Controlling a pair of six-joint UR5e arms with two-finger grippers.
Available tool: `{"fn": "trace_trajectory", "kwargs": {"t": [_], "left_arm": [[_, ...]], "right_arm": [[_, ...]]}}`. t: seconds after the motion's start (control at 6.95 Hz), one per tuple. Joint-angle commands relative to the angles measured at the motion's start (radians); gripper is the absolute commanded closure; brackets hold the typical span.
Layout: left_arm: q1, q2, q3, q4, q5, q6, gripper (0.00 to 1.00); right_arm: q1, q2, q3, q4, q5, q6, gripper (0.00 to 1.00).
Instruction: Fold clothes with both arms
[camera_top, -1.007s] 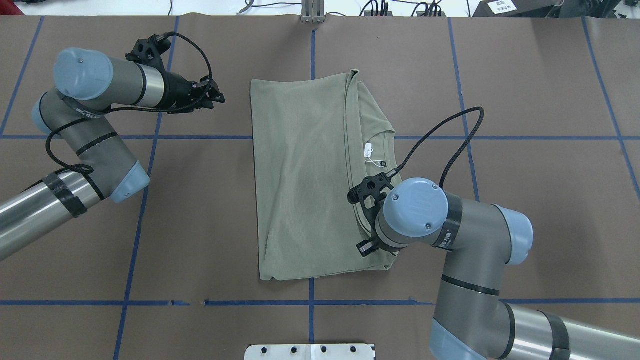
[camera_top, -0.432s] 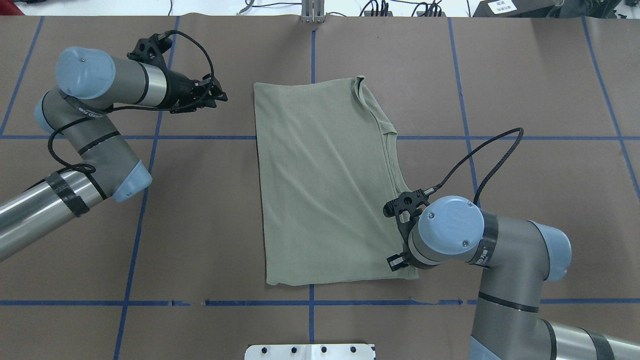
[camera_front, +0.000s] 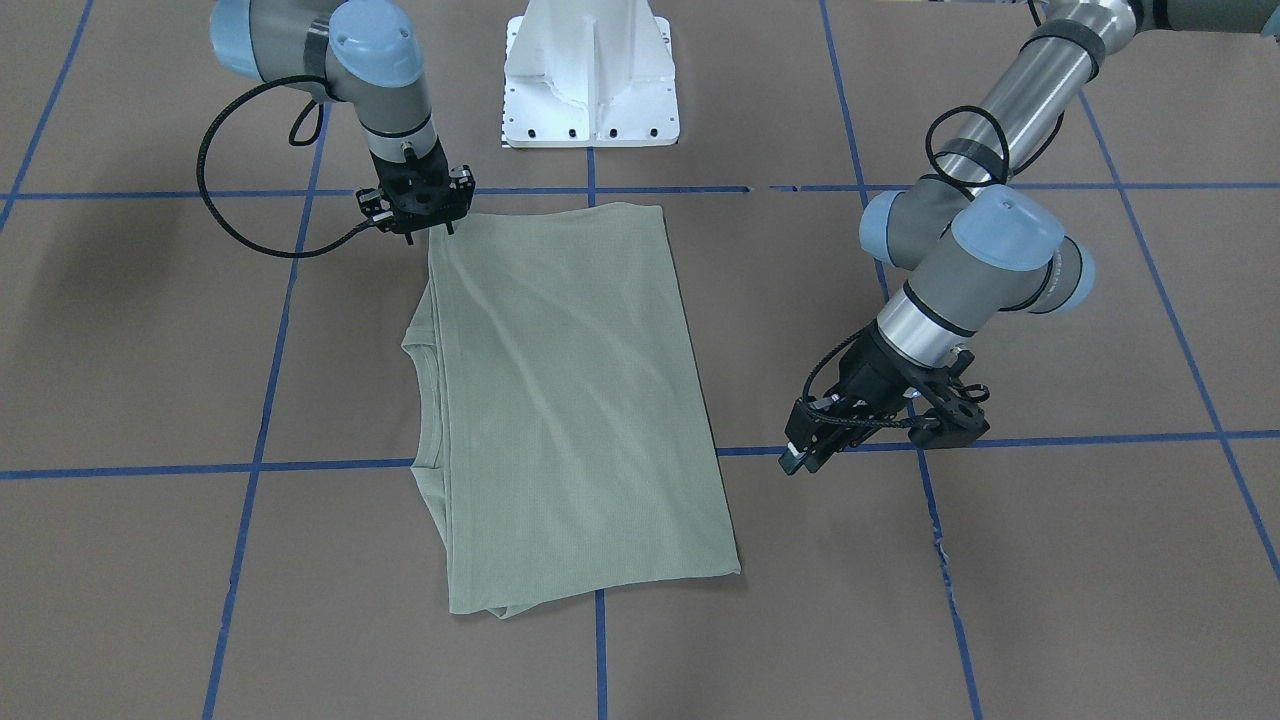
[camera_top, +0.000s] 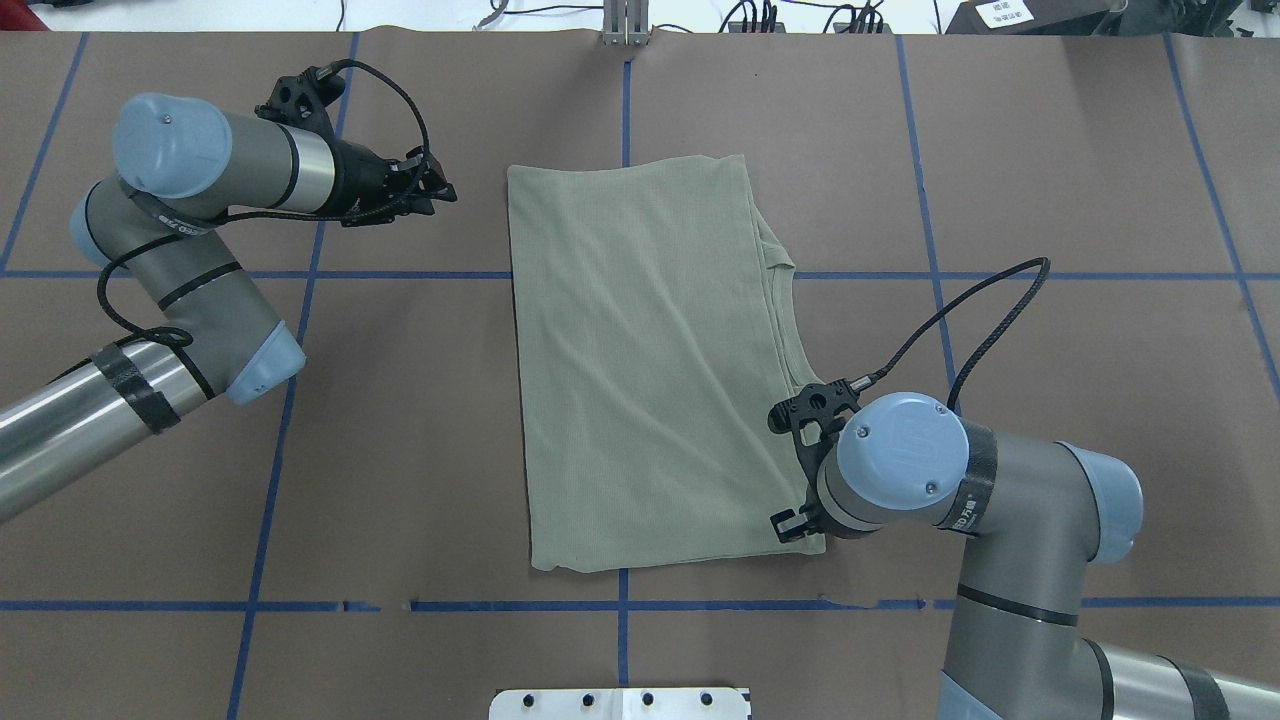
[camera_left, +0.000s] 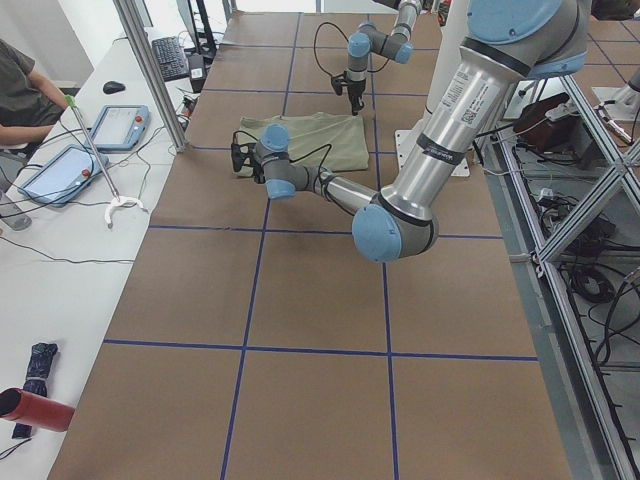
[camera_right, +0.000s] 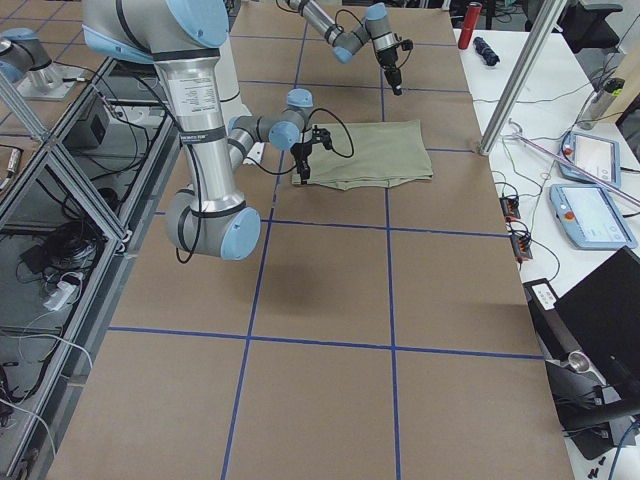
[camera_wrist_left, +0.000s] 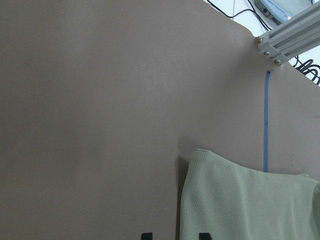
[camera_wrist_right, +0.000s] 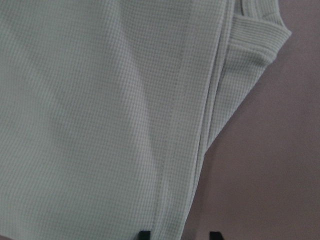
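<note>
A sage-green knit long-sleeved shirt (camera_top: 640, 370) lies flat at the middle of the brown paper-covered table (camera_top: 1050, 150), folded into a tall rectangle. Soft diagonal creases run across its top layer. On the side towards the robot's right the stacked edges step out, and the ribbed round collar (camera_top: 780, 262) pokes out as a small corner. The shirt lies across the blue tape grid lines (camera_top: 400, 275).

The right gripper (camera_front: 428, 228) points straight down over the shirt's corner nearest the robot on that side. Its wrist view shows the two black fingertips (camera_wrist_right: 145, 234) parted, with the folded edge flat between them and not pinched. The left gripper (camera_top: 440, 190) hovers near the far left corner, clear of the cloth. Its fingers are slightly apart and hold nothing.

A white metal pedestal base (camera_front: 590, 80) stands at the robot's edge of the table, and an aluminium post (camera_wrist_left: 285, 40) stands just beyond the far edge. Two tablets (camera_left: 120, 125) lie on a white bench alongside.
</note>
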Motion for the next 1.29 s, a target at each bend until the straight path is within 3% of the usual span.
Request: {"fn": "trace_trajectory", "kwargs": {"t": [0.0,0.29,0.43,0.72,1.15], "left_arm": [[0.0,-0.002,-0.001,0.002,0.0,-0.002,0.58],[0.0,0.0,-0.001,0.002,0.002,-0.002,0.58],[0.0,0.0,-0.001,0.002,0.002,-0.002,0.58],[0.0,0.0,-0.009,0.002,0.003,-0.002,0.58],[-0.001,0.0,-0.012,0.003,0.003,-0.002,0.58]], "right_arm": [[0.011,0.045,0.007,0.004,-0.028,0.247,0.0],[0.008,0.014,-0.004,0.158,-0.048,0.735,0.0],[-0.033,-0.022,-0.004,0.184,-0.121,0.913,0.01],[-0.101,-0.033,-0.004,0.184,-0.174,1.068,0.01],[-0.139,-0.022,-0.017,0.182,-0.213,1.102,0.09]]}}
